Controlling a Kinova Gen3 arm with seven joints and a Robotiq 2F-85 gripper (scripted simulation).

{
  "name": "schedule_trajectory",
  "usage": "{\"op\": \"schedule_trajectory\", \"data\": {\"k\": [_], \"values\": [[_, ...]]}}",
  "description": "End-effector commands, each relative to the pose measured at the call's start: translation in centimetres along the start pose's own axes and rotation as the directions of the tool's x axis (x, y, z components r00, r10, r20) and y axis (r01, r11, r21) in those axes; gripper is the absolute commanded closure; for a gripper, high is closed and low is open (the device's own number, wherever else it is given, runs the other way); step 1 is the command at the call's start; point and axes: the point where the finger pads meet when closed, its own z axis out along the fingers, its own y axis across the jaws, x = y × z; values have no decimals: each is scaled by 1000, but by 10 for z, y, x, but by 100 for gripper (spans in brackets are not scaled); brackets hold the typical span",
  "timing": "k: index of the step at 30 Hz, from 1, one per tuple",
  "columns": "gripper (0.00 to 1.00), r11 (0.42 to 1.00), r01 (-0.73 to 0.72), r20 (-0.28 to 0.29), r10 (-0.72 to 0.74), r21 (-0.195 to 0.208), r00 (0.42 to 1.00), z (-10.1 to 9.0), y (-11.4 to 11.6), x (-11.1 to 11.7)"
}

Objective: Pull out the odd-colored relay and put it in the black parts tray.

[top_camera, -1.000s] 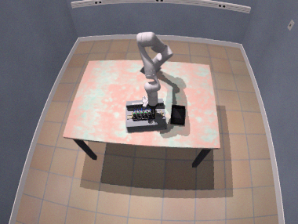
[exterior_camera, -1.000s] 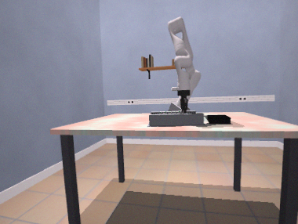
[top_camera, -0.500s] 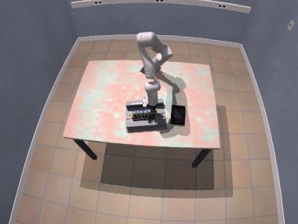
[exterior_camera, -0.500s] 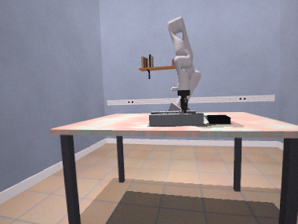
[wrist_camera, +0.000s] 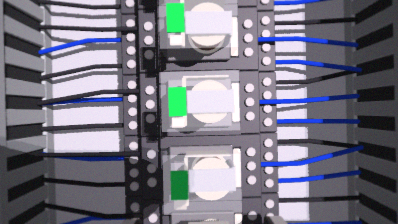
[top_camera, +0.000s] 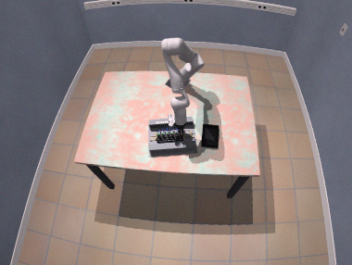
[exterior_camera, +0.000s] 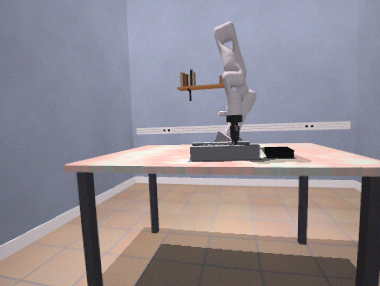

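The grey relay panel (top_camera: 168,149) (exterior_camera: 225,152) lies flat on the table near its front edge, with a row of relays (top_camera: 169,135) across its middle. My gripper (top_camera: 170,121) (exterior_camera: 234,141) hangs straight down, low over the panel's right part, and is open with nothing in it. The wrist view looks straight down on three clear relays with green buttons: an upper relay (wrist_camera: 200,31), a middle relay (wrist_camera: 202,102) and a lower relay (wrist_camera: 202,182). No button of another color shows in that view, and a fingertip just shows at the bottom edge of the frame. The black parts tray (top_camera: 204,136) (exterior_camera: 278,151) lies just right of the panel.
Blue and black wires (wrist_camera: 310,100) run from the relay sockets to slotted grey ducts (wrist_camera: 372,100) on both sides. The pink table (top_camera: 120,107) (exterior_camera: 150,160) stretches wide to the left and behind the panel. A wall shelf (exterior_camera: 200,87) hangs behind the arm.
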Motion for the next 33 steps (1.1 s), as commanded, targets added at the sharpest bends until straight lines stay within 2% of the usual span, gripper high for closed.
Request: {"op": "schedule_trajectory", "data": {"k": [1,2,33], "values": [[39,1000,0,-1,0,1,1000,0,0,0],[100,1000,0,-1,0,1,1000,0,0,0],[100,1000,0,-1,0,1,1000,0,0,0]]}}
